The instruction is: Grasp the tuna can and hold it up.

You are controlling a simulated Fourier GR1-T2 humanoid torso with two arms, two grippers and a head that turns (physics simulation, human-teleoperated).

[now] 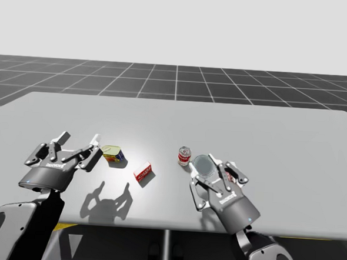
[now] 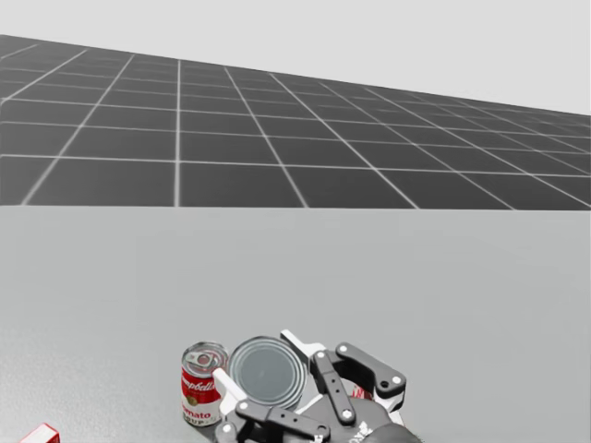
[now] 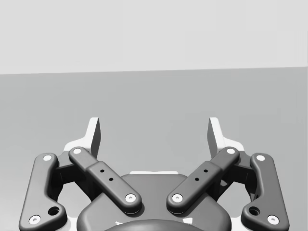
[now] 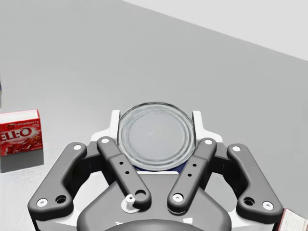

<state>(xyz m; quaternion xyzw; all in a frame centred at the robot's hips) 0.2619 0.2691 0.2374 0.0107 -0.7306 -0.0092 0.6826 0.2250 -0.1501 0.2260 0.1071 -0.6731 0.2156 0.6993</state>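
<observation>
Tuna can sits pinched between the two fingers of my right gripper, one finger against each side of its rim and its flat grey lid tilted back toward the wrist camera. The grasp looks made, so I judge the step in hand to be the lift; the next move calls for a steady rise with the pinch kept firm, since a round, smooth rim could slip. In the high view the can is low and right of centre, just beside a red soup can, a neighbour that the right wrist view leaves out. That wide view also takes in my left gripper at lower left, fingers spread and holding nothing, near a yellow tin, with a red box lying between the two arms on the table
</observation>
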